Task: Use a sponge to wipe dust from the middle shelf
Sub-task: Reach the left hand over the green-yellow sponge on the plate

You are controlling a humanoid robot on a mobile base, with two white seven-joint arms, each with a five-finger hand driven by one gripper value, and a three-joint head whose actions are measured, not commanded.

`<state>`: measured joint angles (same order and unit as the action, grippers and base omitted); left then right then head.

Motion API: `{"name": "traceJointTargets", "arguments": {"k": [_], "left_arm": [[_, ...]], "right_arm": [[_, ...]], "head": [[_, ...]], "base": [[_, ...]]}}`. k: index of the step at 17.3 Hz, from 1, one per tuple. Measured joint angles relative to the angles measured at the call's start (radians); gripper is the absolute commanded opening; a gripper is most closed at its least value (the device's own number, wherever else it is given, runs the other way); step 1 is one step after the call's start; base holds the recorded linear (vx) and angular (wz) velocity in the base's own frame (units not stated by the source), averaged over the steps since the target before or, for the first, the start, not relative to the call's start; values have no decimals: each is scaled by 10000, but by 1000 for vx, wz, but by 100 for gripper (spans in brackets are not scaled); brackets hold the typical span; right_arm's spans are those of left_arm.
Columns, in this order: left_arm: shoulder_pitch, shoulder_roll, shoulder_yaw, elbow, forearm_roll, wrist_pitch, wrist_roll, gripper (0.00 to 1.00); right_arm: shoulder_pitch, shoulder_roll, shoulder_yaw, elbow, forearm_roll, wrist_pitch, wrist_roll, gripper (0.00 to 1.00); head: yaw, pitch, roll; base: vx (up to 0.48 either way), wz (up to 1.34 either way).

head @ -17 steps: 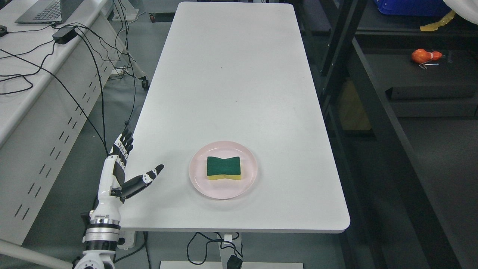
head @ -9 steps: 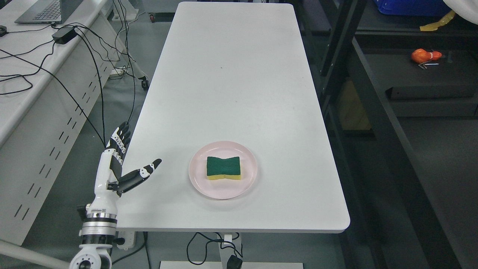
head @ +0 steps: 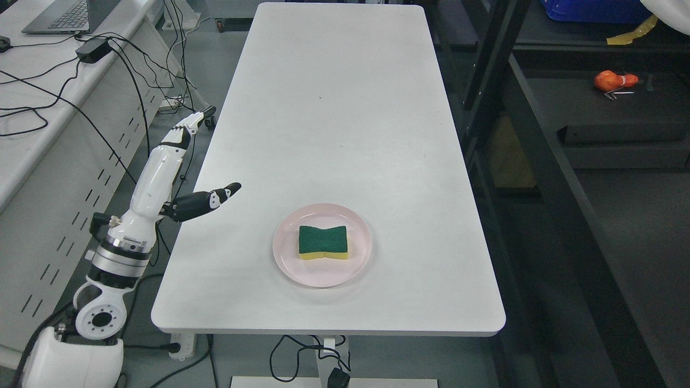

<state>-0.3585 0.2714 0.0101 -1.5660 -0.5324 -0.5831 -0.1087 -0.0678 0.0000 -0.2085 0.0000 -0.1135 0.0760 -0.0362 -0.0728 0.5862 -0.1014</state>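
Green scouring side up, the sponge (head: pixel 323 242) lies flat in the middle of the pink plate (head: pixel 285 258) near the front of your worktop (head: pixel 334 108). Its long axis runs left to right. Your left robot hand (head: pixel 178 167) hangs off the worktop's left edge, well apart from it, fingers straight, thumb spread, holding nothing. Reach in low and you may nudge the plate's rim and slide it; the shallow plate leaves little room under the sponge.
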Motion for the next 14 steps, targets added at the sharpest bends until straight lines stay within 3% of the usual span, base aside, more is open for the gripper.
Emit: {"name": "traceJointTargets", "arguments": {"k": [6,14], "left_arm": [[-1555,766,-1566,614,-3776,-1129,-565,95],[-2240,1011,-3463,880,-6230,-1991,-630,95]], "right_arm": [[0,0,0,0,0,0,1,100],[-1,0,0,0,0,0,1,100]], "head": [[0,0,0],[0,0,0]], "base": [[0,0],[0,0]]}}
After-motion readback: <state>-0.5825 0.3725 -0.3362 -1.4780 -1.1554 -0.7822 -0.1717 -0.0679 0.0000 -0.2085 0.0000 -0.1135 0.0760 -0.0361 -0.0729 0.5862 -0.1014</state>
